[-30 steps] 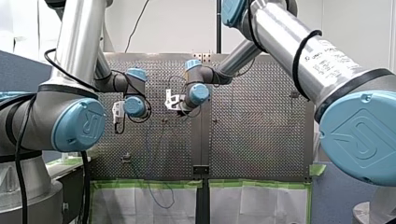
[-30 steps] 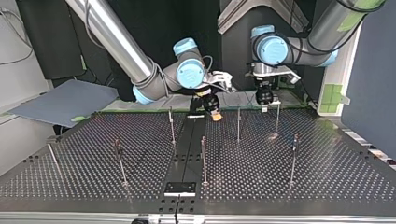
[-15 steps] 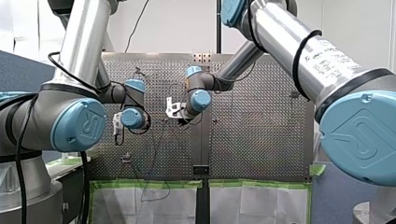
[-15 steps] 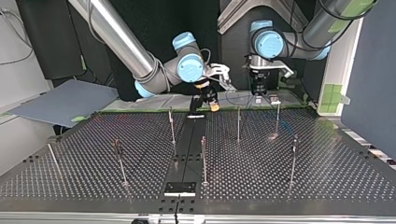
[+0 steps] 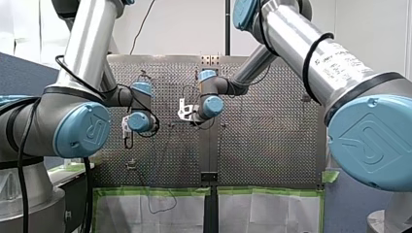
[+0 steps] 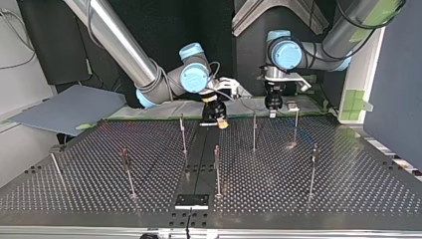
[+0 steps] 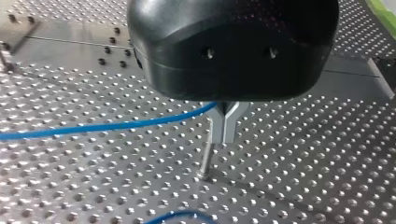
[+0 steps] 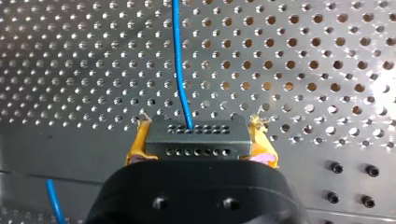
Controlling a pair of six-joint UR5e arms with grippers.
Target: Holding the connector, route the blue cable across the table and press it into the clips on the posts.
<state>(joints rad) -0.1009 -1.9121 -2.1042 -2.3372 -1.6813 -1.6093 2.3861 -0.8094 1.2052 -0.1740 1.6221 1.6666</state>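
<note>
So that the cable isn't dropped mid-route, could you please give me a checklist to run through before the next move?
1. The black perforated connector is clamped between my right tool's yellow pads: ok.
2. The blue cable leaves the connector straight and unkinked: ok.
3. On my left tool, the metal fingers are shut on the blue cable: ok.
4. A thin metal post stands just under my left tool: ok.
5. The cable is seated in that post's clip: cannot tell, since the clip is hidden.

Blue cable (image 8: pixel 180 70); dark grey connector (image 8: pixel 196 140) with rows of small holes; yellow pads (image 8: pixel 137 145); silvery table (image 8: pixel 303 70) dotted all over; green tape (image 5: pixel 155 191) at six o'clock in front view.
</note>
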